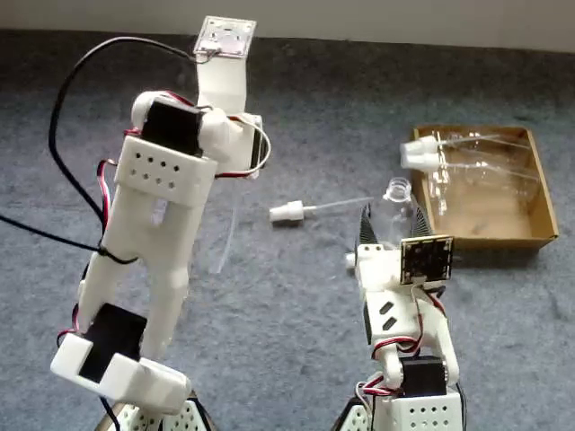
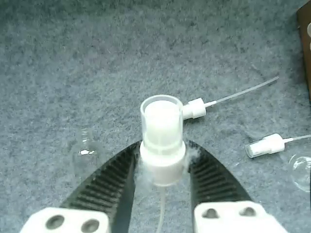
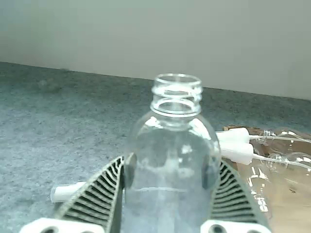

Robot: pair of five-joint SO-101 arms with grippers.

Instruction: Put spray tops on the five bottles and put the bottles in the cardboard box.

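Observation:
My left gripper [image 2: 162, 162] is shut on a white spray top [image 2: 162, 141], held cap up above the carpet; its thin dip tube [image 1: 226, 238] hangs down beside the left arm [image 1: 166, 180]. My right gripper [image 1: 393, 220] is shut on an upright clear bottle [image 1: 396, 202] with an open neck [image 3: 177, 90], just left of the cardboard box [image 1: 537, 235]. Two capped bottles [image 1: 467, 171] lie in that box. Loose spray tops [image 2: 194, 108] [image 2: 265, 144] lie on the carpet; one [image 1: 287, 213] rests left of the held bottle.
A bare clear bottle [image 2: 85, 151] lies on the carpet under the left gripper, and part of another [image 2: 301, 171] shows nearby. Grey carpet covers the table. A pale wall [image 1: 223, 63] stands at the back. Black cables [image 1: 63, 117] trail at the left.

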